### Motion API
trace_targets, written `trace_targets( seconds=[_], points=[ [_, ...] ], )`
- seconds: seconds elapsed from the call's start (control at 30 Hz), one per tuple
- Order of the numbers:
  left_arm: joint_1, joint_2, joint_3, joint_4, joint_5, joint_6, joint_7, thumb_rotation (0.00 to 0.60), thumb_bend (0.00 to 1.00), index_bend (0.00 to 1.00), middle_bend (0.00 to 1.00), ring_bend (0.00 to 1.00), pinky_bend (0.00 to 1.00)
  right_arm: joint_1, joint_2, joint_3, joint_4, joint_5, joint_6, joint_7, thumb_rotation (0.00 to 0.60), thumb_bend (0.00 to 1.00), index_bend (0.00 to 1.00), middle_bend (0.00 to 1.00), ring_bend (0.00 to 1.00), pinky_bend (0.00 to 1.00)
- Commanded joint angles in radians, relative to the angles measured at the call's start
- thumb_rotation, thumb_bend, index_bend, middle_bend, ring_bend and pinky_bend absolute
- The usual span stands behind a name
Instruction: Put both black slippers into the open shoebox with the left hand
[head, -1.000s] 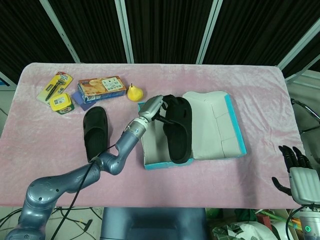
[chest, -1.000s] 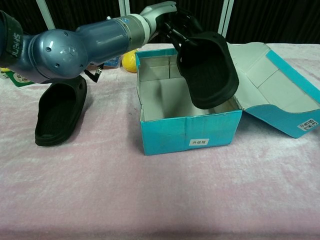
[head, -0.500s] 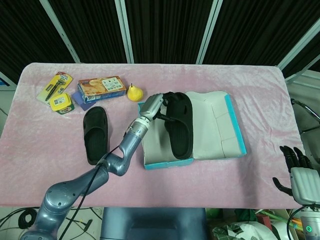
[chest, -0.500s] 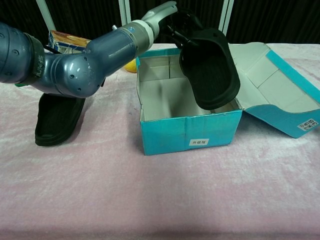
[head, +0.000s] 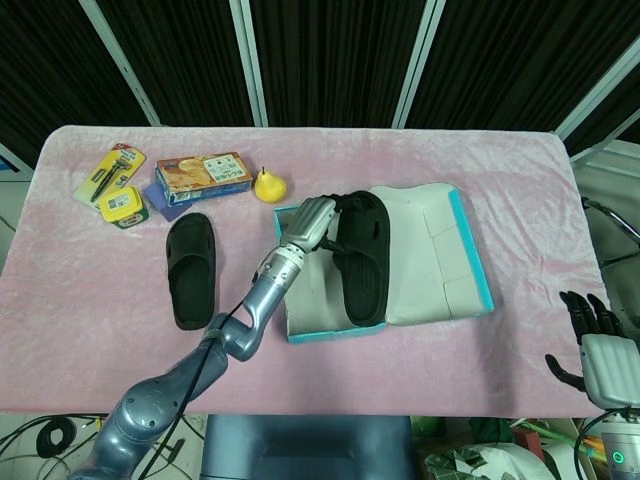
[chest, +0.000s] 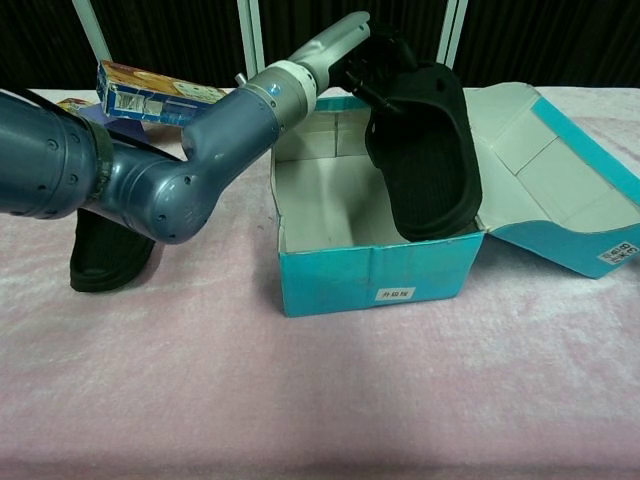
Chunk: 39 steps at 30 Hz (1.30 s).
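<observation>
Pink cloth (head: 460, 140) covers the table, with a yellow pear (head: 268, 185), a snack box (head: 203, 174) and small packs (head: 112, 180) at the back left. The left hand (head: 308, 221) grips one black slipper (head: 360, 257), tilted over the shoebox (chest: 375, 275) against its right wall; it now sits lower than before. The other slipper (head: 191, 268) lies left of the shoebox. The right hand (head: 592, 330) hangs off the table, fingers spread.
</observation>
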Motion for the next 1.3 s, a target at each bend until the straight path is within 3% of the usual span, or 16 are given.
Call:
trace_targets(
  seconds=[0.03,0.8,1.3],
  points=[
    [0.007,-0.023,0.025,0.041,0.022,0.025,0.018,0.6,0.0,0.38,0.44,0.34,0.36,0.0,0.001,-0.001,-0.001,-0.002,0.0,0.001,0.6,0.16,0.1,0.08,0.05,0.15],
    [0.019,-0.026,0.066,0.1,0.018,-0.111,0.114,0.6,0.0,0.36,0.43,0.34,0.34,0.002,0.009,0.0,-0.015,0.004,-0.008,-0.008,0.6,0.16,0.1,0.08,0.05,0.15],
    [0.008,-0.008,0.047,0.087,-0.025,-0.201,0.273,0.6,0.0,0.28,0.31,0.23,0.25,-0.004,0.012,-0.002,-0.026,0.005,0.0,-0.014,0.6,0.16,0.1,0.08,0.05,0.15]
  ],
)
